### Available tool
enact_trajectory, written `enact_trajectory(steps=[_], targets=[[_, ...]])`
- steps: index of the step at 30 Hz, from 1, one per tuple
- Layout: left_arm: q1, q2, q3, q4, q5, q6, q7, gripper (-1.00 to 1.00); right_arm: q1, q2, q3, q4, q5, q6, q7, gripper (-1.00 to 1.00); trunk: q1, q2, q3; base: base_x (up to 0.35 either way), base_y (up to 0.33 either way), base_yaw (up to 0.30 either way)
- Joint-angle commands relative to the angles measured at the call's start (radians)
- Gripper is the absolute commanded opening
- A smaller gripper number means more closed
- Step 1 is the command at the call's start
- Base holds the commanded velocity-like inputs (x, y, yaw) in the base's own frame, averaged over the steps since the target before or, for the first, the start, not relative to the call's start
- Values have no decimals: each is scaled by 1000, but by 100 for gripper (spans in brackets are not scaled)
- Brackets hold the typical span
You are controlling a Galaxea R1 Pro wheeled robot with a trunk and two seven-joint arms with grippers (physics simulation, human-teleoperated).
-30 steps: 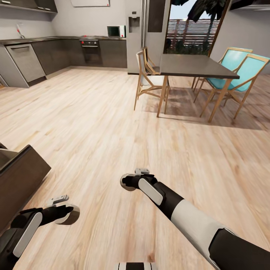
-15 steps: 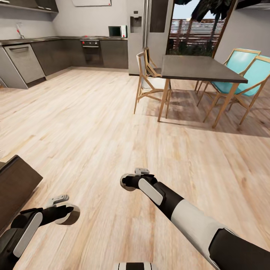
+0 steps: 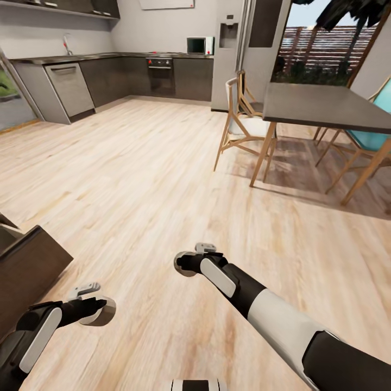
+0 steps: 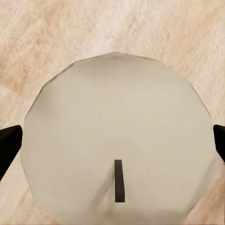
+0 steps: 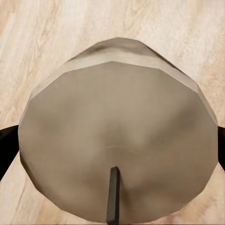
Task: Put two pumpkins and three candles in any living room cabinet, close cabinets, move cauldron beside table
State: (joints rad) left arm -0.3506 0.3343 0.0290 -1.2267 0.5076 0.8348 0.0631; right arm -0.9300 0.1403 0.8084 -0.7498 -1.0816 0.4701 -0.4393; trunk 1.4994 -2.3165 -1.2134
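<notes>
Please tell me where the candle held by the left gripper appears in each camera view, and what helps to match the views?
Head view: candle at lower left, at the tip of the left gripper, near the dark cabinet.
Left wrist view: candle in the centre, flat top and wick facing the camera.
Right wrist view: a second candle, not this one.
Shared landmark: the wood plank floor.

Head forward-down; wrists close above floor (image 3: 163, 174)

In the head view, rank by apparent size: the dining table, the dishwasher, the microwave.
1. Dining table, largest, though partly cut off at the picture's edge.
2. Dishwasher.
3. Microwave, smallest.
All stand at different distances, so this is apparent size only.
</notes>
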Motion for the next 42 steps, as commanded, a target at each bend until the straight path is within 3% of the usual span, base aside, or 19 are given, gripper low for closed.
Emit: enact_trajectory(steps=[1, 9, 42], targets=[[-1, 0, 0, -1, 8, 4, 6, -100, -1, 0, 3, -2, -8, -1, -8, -100, 0, 0, -1, 276, -155, 290], [-1, 0, 0, 0, 9, 4, 6, -100, -1, 1, 40, -2, -5, -1, -11, -100, 0, 0, -1, 130, -104, 290], [-1, -1, 0, 0, 9, 4, 6, -100, -1, 1, 44, -3, -1, 1, -15, -100, 0, 0, -1, 1, -1, 290]])
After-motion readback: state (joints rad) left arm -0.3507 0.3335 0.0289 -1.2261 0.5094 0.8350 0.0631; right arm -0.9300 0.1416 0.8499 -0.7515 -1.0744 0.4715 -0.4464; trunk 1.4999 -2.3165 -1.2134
